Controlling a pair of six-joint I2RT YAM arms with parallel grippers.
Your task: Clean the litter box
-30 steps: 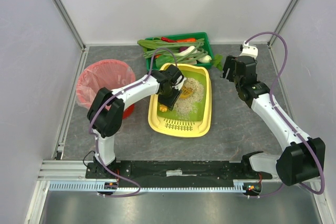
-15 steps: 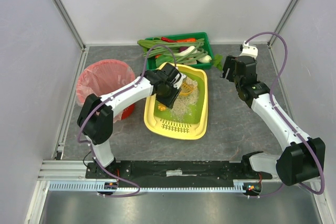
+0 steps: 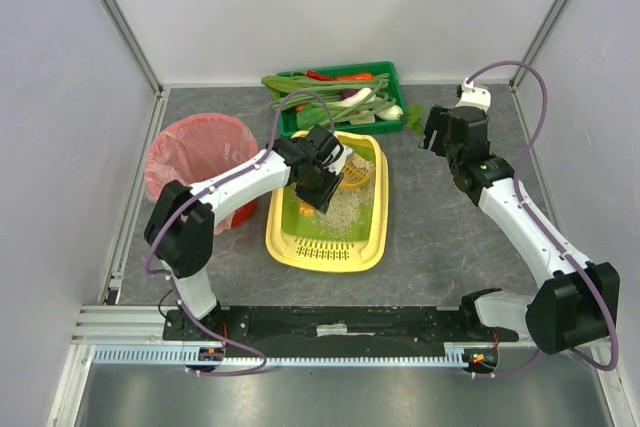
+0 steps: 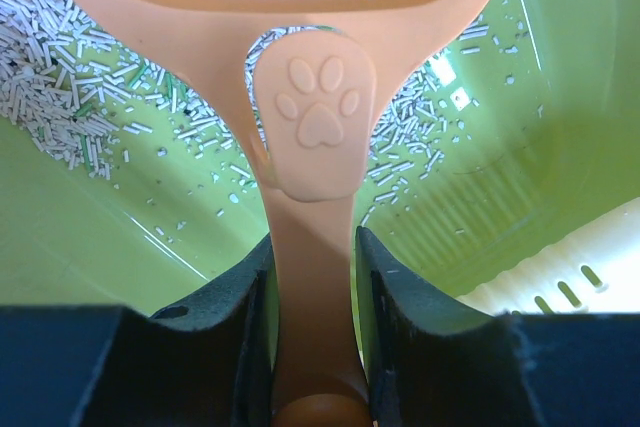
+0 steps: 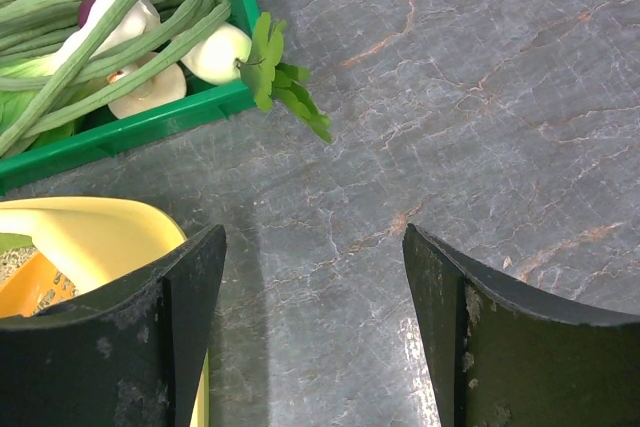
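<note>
- A grey, marbled stone-look counter (image 3: pixel 450 237) fills an enclosure with pale walls.
- The large rounded-rectangular plastic litter box (image 3: pixel 322 261), yellow outside and lime-green inside, sits at the centre of the counter. Its long axis runs from near to far, with a slotted yellow ledge at the near end.
- A round red bin lined with a pink bag (image 3: pixel 200 152) stands to the left of the box.
- A dark green crate of vegetables (image 5: pixel 110 135) sits just beyond the box's far end.
- The left gripper (image 4: pixel 310 247) hangs inside the box, clamped on the handle of a slotted orange plastic scoop with a paw print (image 4: pixel 312 117). The scoop blade points away from the gripper, over pale grainy litter (image 3: pixel 345 202).
- The right gripper (image 5: pixel 315 277) hovers with its jaws wide apart and empty, beside the box's far right corner. The left arm looks much better placed to scoop next.
</note>
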